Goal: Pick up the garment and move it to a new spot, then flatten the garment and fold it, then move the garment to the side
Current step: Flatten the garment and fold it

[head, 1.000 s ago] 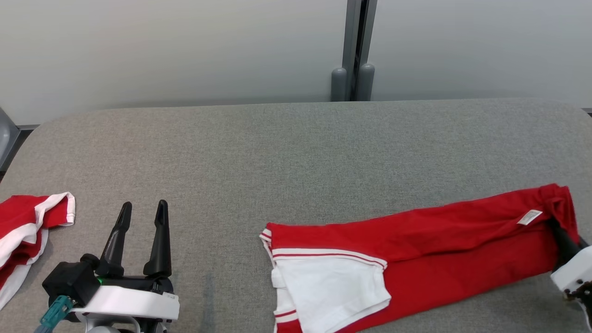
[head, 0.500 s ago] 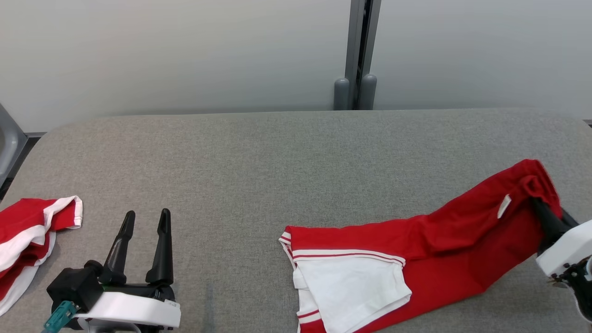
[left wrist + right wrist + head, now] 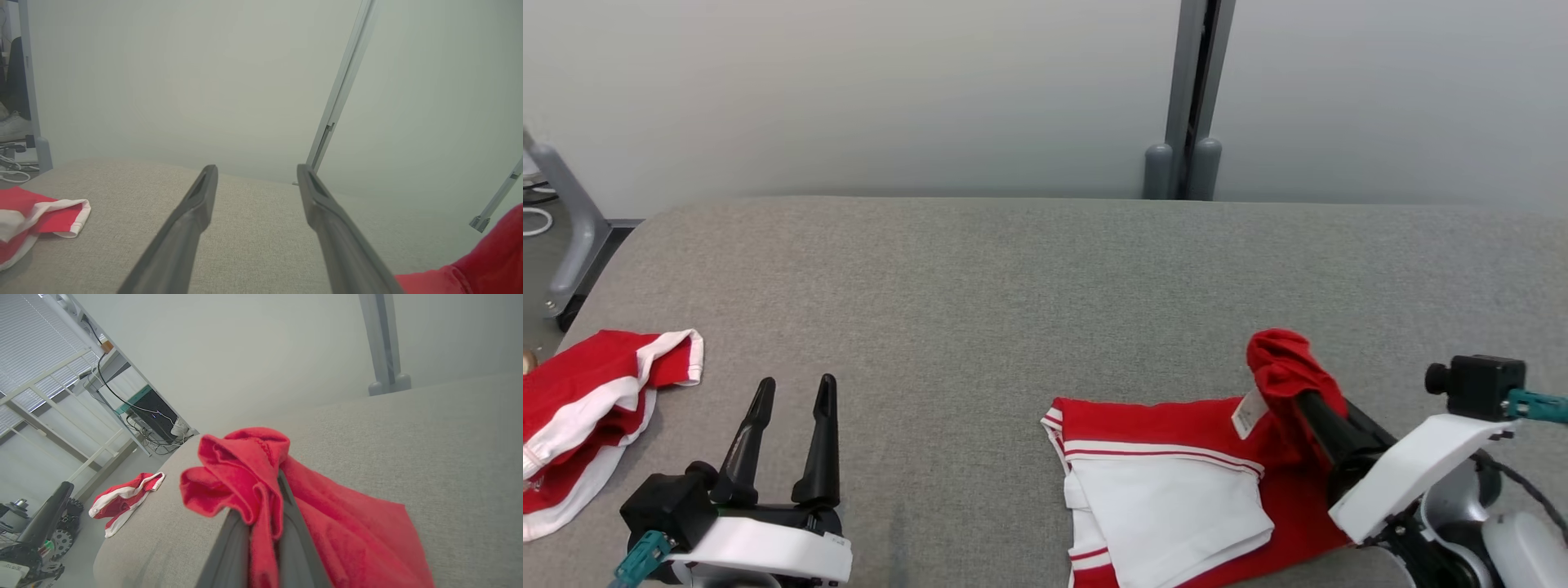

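Grey fabric-covered table [image 3: 980,294] with a grey upright metal post [image 3: 1188,98] standing behind its far edge; all positions are given from this post.

The task's garment, a red knit garment with a white panel and red-and-white striped trim [image 3: 1168,490], lies on the table straight in front of the post, towards the near edge. Its striped, white-panelled end lies flat, just left of the post's line. Its other end, just right of that line, is lifted off the surface and bunched into a red knot. A small white sewn-in label [image 3: 1246,412] shows beside the knot.

The right gripper [image 3: 1303,398], in front of the post and to its right, has its two long dark fingers pressed together on the bunched red end. In the right wrist view the cloth is pinched between the fingers and spills over their tips.

The left gripper [image 3: 796,380], well to the left of the post and near the table's front edge, has its fingers spread apart and holds nothing.

A second crumpled red-and-white garment [image 3: 596,408] lies farthest left of the post, at the table's left edge.
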You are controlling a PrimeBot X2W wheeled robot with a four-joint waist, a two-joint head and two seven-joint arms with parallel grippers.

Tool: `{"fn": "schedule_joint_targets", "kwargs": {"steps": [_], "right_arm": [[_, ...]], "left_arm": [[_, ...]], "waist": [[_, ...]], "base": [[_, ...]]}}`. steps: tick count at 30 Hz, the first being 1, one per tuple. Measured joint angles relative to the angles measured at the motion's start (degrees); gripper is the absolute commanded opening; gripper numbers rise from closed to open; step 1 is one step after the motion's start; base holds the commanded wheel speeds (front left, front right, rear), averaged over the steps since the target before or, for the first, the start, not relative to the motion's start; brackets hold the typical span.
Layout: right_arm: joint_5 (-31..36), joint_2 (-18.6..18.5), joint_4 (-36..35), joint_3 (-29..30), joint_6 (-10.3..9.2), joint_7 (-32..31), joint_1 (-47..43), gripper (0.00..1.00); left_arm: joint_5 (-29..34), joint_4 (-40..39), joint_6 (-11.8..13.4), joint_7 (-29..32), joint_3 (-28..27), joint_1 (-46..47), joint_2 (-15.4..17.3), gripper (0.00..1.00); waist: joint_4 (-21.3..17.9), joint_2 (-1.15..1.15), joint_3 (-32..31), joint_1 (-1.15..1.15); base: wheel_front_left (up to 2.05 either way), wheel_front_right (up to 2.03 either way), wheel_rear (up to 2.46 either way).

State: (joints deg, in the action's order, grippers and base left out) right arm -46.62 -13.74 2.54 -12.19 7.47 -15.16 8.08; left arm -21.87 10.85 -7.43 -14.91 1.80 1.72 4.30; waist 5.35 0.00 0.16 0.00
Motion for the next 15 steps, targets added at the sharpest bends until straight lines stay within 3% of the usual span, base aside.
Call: {"fn": "schedule_joint_targets", "kwargs": {"steps": [6, 15], "right_arm": [[1.92, 6.22, 2.59, -1.37, 0.0, -0.08, -0.09, 0.0], [2.46, 9.64, 11.96, -3.75, -0.01, 3.22, 0.83, 0.0]], "left_arm": [[-0.36, 0.43, 0.0, -0.01, 0.16, 0.54, -0.14, 1.0], [-0.74, 0.89, 0.0, -0.07, 0.2, 0.84, -0.23, 1.0]], "waist": [[3.2, 0.0, 0.48, 0.0], [7.41, 0.0, 0.84, -0.01]], "base": [[0.0, 0.0, 0.0], [0.0, 0.0, 0.0]]}}
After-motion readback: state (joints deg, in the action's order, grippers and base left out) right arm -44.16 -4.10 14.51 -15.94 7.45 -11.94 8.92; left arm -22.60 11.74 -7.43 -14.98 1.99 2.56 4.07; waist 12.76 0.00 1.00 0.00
